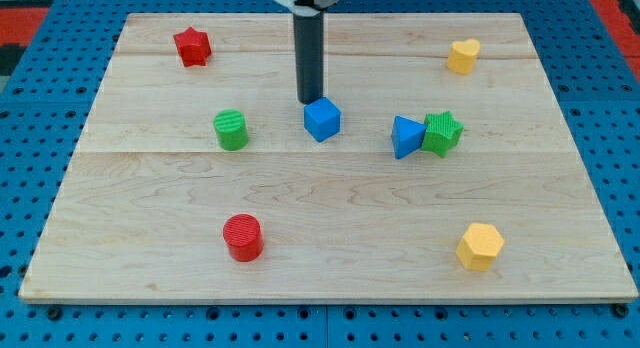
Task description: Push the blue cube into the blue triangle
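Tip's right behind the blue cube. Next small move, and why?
Probably shift my tip round to the view's left side of the blue cube. It now sits just above the cube toward the view's top-left, while the blue triangle lies to the view's right and slightly lower, against the green star. Pushing from here would likely send the cube downward.

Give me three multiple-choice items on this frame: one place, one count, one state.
1. Where is my tip relative to the blue cube?
A. at its upper left
B. at its lower right
C. far away, beside the red star

2. How many yellow blocks are on the board?
A. one
B. two
C. three

3. The blue triangle and the green star are:
A. stacked
B. far apart
C. side by side, touching

Answers: 1 A, the rod ends just above-left of the cube. 2 B, one top right, one bottom right. 3 C, no gap shows.
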